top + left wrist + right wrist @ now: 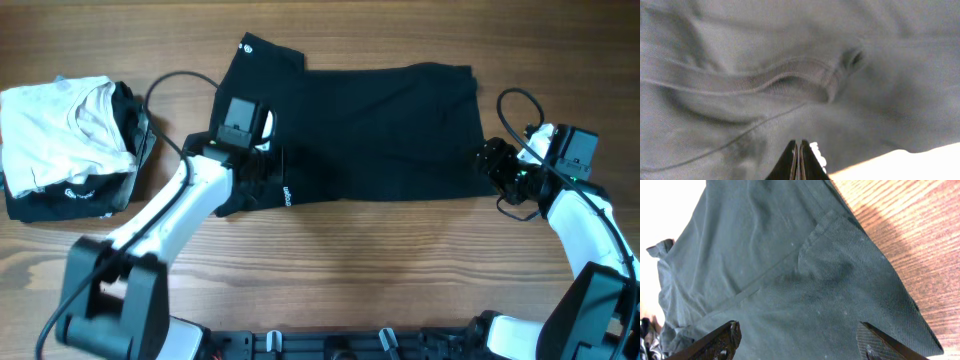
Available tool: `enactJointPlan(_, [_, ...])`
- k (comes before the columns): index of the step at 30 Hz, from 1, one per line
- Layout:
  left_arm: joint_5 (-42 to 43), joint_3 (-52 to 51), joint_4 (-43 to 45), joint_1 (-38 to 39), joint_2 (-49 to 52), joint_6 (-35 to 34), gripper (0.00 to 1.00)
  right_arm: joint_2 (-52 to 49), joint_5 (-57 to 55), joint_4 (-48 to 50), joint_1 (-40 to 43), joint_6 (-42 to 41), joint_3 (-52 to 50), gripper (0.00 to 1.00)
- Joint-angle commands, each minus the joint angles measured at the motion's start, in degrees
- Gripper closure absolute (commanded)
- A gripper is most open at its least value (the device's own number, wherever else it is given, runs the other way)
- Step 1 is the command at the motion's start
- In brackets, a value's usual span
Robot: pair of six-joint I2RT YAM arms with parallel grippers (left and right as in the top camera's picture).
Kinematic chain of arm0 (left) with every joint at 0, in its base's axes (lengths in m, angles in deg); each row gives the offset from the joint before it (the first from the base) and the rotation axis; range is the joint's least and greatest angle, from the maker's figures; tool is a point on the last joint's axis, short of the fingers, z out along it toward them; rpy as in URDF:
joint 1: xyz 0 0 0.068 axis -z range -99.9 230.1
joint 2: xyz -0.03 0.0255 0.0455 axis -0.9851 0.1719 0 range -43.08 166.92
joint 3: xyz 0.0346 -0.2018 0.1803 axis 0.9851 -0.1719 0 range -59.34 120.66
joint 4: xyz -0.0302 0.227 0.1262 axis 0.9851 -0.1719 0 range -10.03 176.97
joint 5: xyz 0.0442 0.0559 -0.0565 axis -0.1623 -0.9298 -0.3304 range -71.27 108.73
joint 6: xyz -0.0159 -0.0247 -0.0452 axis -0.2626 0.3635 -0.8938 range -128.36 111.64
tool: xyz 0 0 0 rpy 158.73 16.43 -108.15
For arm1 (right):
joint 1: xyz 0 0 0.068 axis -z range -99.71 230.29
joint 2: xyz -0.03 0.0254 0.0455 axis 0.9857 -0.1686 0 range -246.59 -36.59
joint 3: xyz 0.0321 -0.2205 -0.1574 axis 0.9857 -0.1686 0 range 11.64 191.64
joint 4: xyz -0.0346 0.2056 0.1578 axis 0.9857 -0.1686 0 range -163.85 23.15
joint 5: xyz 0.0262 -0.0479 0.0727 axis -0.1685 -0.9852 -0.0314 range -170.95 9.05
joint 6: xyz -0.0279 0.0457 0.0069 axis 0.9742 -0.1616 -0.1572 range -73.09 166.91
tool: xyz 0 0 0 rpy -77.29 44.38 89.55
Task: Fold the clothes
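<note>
The black T-shirt [380,130] lies spread across the middle of the wooden table, its left part bunched and folded. A small white logo [284,195] shows near its lower left edge. My left gripper [268,172] is above that left part. In the left wrist view its jaws [800,147] are shut above the shirt fabric [790,60], beside the white logo [817,152]. My right gripper [492,165] is at the shirt's right edge. In the right wrist view it [800,342] is open, its fingers spread over the fabric [790,270].
A folded white garment [60,125] lies on a folded black garment with white lettering [70,195] at the far left. Arm cables loop near both grippers. Bare wooden table [350,260] lies in front of the shirt.
</note>
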Motion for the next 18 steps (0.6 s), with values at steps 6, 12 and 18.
enactJointPlan(6, [1.7, -3.2, 19.4, 0.2, 12.0, 0.5, 0.96, -0.7, -1.4, -0.2, -0.2, -1.7, 0.9, 0.21])
enactJointPlan(12, [-12.2, 0.9, 20.0, 0.1, 6.0, 0.6, 0.96, -0.7, -1.4, -0.2, -0.2, -1.7, 0.9, 0.21])
enactJointPlan(18, [-10.8, 1.5, 8.3, 0.4, -6.5, 0.2, 0.94, -0.7, -1.5, -0.1, -0.2, -1.7, 0.9, 0.21])
